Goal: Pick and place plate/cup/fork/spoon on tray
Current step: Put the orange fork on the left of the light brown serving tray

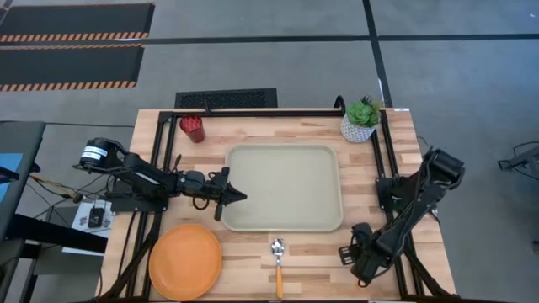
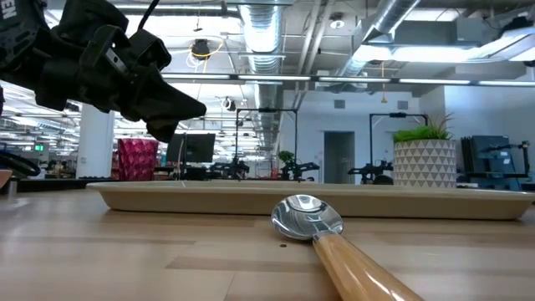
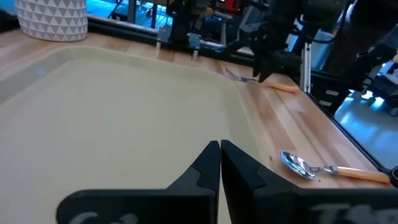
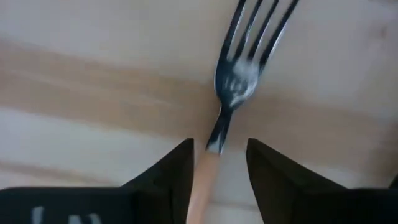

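The beige tray (image 1: 285, 187) lies mid-table. My left gripper (image 1: 239, 197) is shut and empty, above the tray's left rim; it also shows in the low view (image 2: 188, 110). The spoon (image 1: 278, 255) lies near the tray's near rim, bowl toward the tray. The orange plate (image 1: 185, 261) lies at the near left. The dark red cup (image 1: 193, 128) stands at the far left. My right gripper (image 4: 219, 155) is open and low at the near right (image 1: 348, 252). Its fingers stand on either side of the fork (image 4: 239, 74), where the metal neck meets the orange handle.
A white pot with a green plant (image 1: 360, 122) stands at the tray's far right corner. Dark rails (image 1: 389, 160) run along the table's left, far and right sides. Bare wood lies between the spoon and my right gripper.
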